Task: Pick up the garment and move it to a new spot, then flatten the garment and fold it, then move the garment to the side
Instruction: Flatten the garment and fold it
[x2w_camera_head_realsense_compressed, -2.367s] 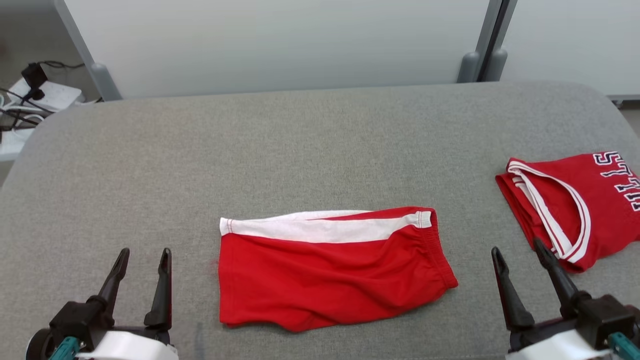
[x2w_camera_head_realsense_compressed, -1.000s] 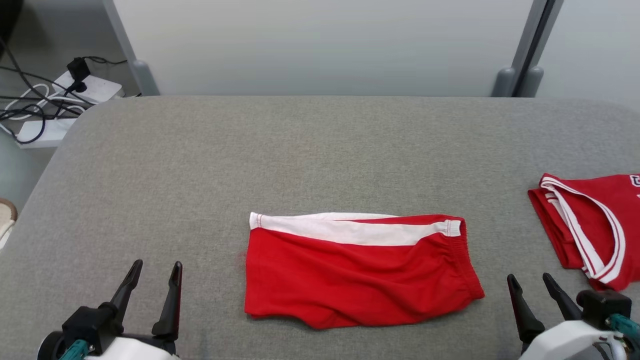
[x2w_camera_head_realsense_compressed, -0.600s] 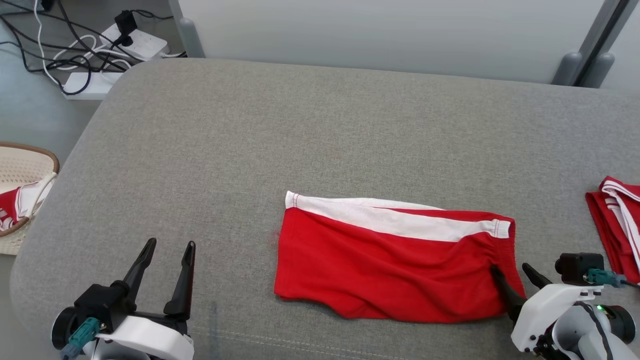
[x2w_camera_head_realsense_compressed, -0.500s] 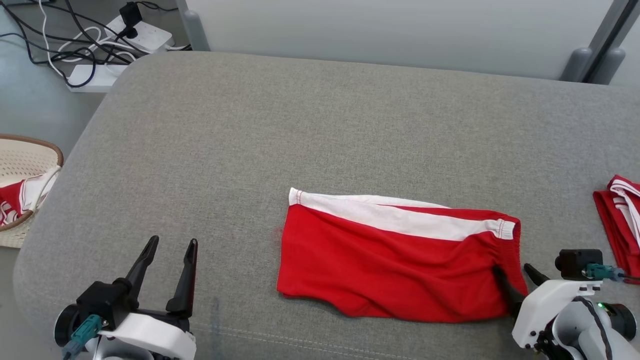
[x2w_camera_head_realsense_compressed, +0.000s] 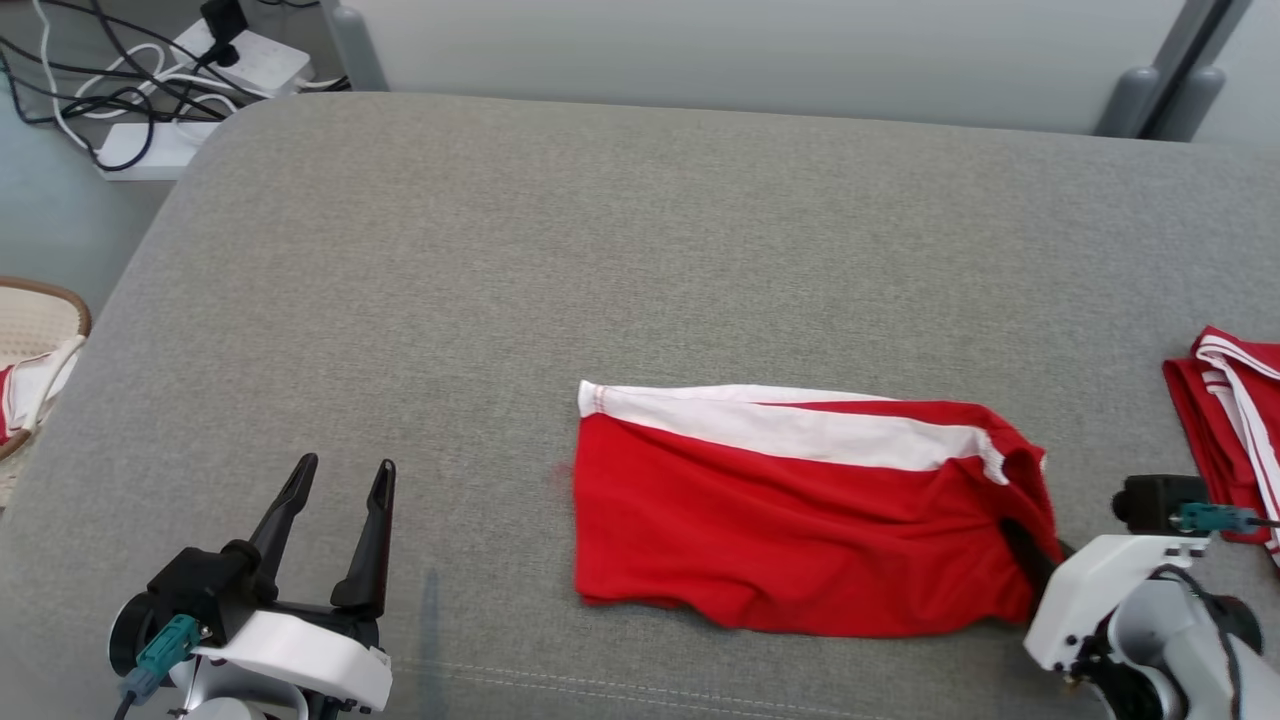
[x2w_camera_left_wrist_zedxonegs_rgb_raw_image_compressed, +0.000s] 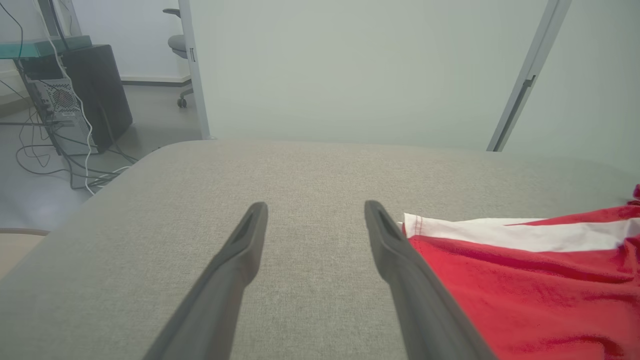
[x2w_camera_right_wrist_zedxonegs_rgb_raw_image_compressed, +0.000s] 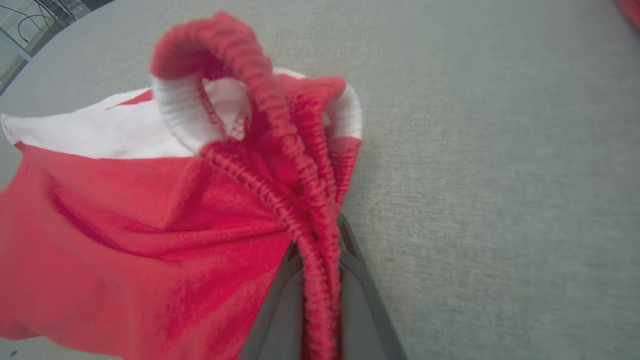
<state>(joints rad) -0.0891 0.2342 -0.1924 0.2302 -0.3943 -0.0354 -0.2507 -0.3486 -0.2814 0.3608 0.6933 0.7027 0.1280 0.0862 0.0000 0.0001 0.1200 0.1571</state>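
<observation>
The garment (x2w_camera_head_realsense_compressed: 790, 510) is a pair of red shorts with a white side stripe, folded and lying on the grey padded table (x2w_camera_head_realsense_compressed: 600, 250). Its elastic waistband end at the right is bunched and lifted. My right gripper (x2w_camera_head_realsense_compressed: 1030, 548) is shut on that waistband; in the right wrist view the gathered red elastic (x2w_camera_right_wrist_zedxonegs_rgb_raw_image_compressed: 300, 190) is pinched between the two dark fingers (x2w_camera_right_wrist_zedxonegs_rgb_raw_image_compressed: 280, 300). My left gripper (x2w_camera_head_realsense_compressed: 340, 535) stands open at the lower left, nothing between its fingers, with the shorts' white-striped left edge (x2w_camera_left_wrist_zedxonegs_rgb_raw_image_compressed: 500, 235) just to its right.
A second red garment with white trim (x2w_camera_head_realsense_compressed: 1225, 420) lies folded at the table's right edge. A woven basket (x2w_camera_head_realsense_compressed: 35, 340) holding red and white cloth sits on the floor at left. Power strips and cables (x2w_camera_head_realsense_compressed: 150, 70) lie on the floor beyond the far left corner.
My right gripper has closed on the shorts' waistband, and that end has bunched up and risen slightly. The head camera has shifted a little. The left arm has moved slightly.
</observation>
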